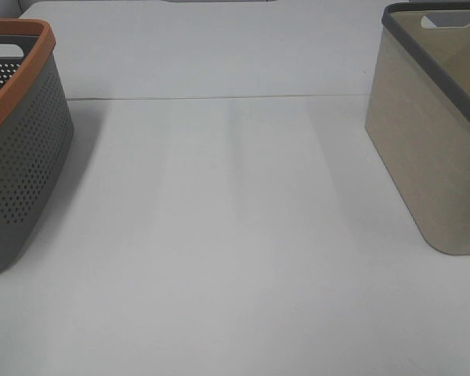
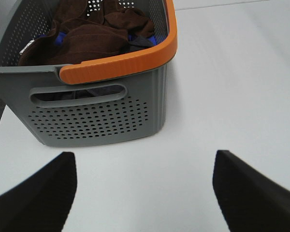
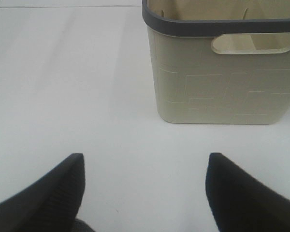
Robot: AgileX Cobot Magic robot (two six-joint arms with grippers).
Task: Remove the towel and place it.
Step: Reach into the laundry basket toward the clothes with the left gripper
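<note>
The dark brown towel (image 2: 94, 36) lies crumpled inside the grey perforated basket with an orange rim (image 2: 99, 108), over something blue. In the high view the basket (image 1: 19, 149) stands at the left edge and the towel is hidden. My left gripper (image 2: 144, 191) is open and empty, back from the basket's handle side above the table. My right gripper (image 3: 145, 191) is open and empty, back from the beige basket with a dark grey rim (image 3: 222, 77). Neither gripper shows in the high view.
The beige basket (image 1: 435, 133) stands at the right of the white table (image 1: 235, 235) and looks empty in the right wrist view. A seam crosses the table at the back (image 1: 219, 98).
</note>
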